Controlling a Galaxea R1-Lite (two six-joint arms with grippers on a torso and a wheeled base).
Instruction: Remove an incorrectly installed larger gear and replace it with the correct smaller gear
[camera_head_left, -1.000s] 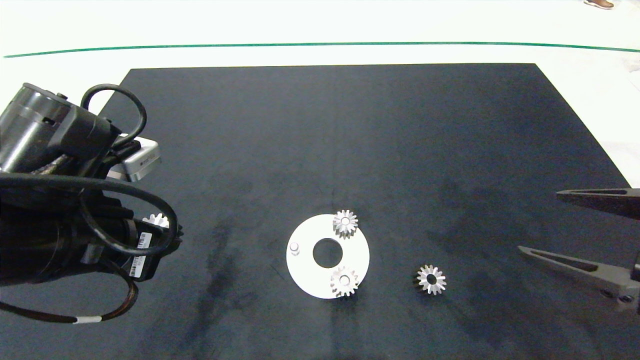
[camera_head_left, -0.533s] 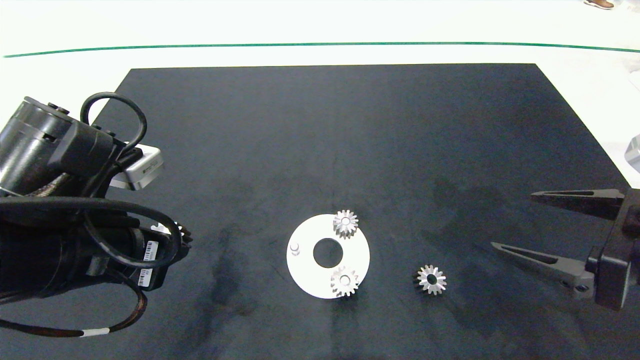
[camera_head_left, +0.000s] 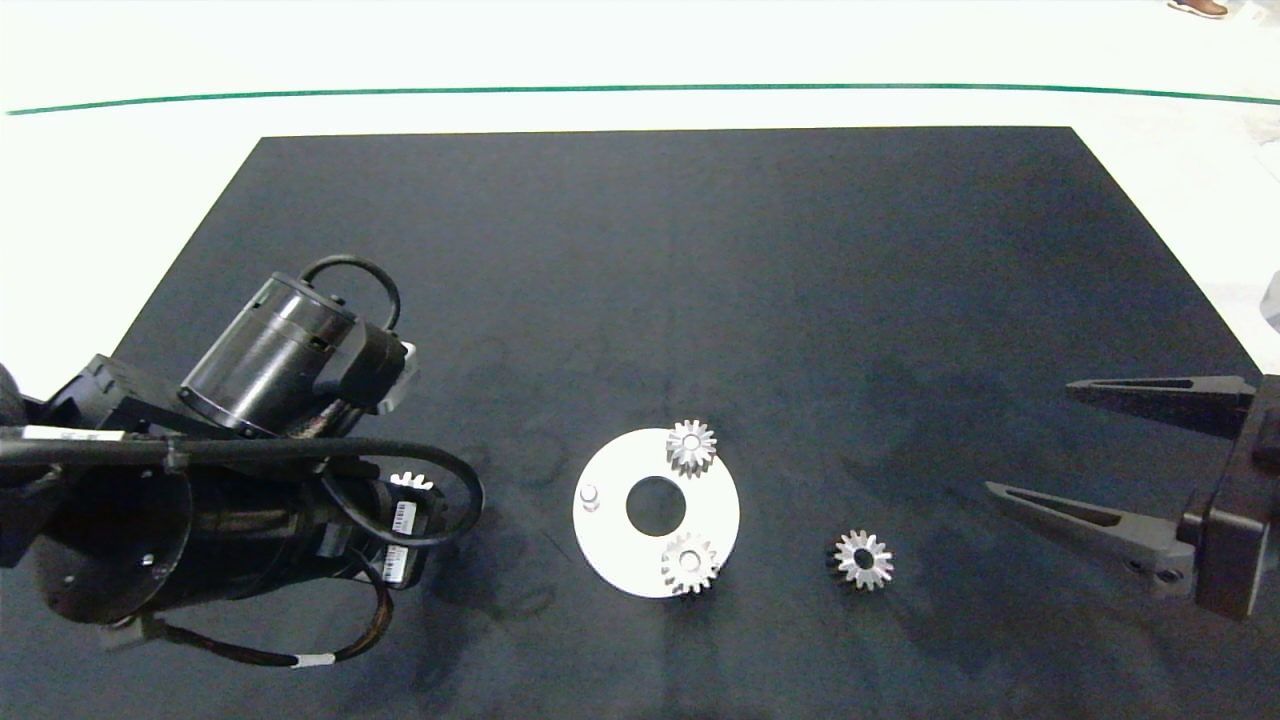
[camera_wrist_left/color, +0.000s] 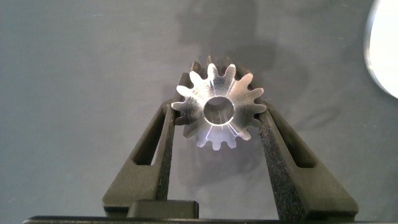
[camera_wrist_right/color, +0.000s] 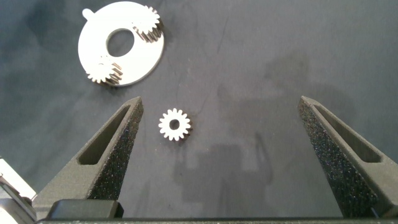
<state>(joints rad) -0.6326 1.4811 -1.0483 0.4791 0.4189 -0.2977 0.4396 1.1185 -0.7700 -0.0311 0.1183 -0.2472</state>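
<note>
Left tool (camera_wrist_left/color: 219, 121) clamped on a silver metal toothed gear with a round centre hole (camera_wrist_left/color: 219, 111), held over the black table (camera_head_left: 640, 250), left of the white round plate (camera_head_left: 610, 540). Plate carries two silver gears, far (camera_head_left: 691, 445) and near (camera_head_left: 689, 563), plus a bare peg (camera_head_left: 589, 495). Right tool (camera_wrist_right/color: 221, 134) wide open, right of a loose silver gear (camera_head_left: 863, 559) on the table.

The head camera looks down on the whole counter (camera_head_left: 700, 250) from above. The left wrist camera sits close over one gear (camera_wrist_left/color: 217, 106). The right wrist camera, farther back, shares the white disc (camera_wrist_right/color: 93, 53) with the head view.
</note>
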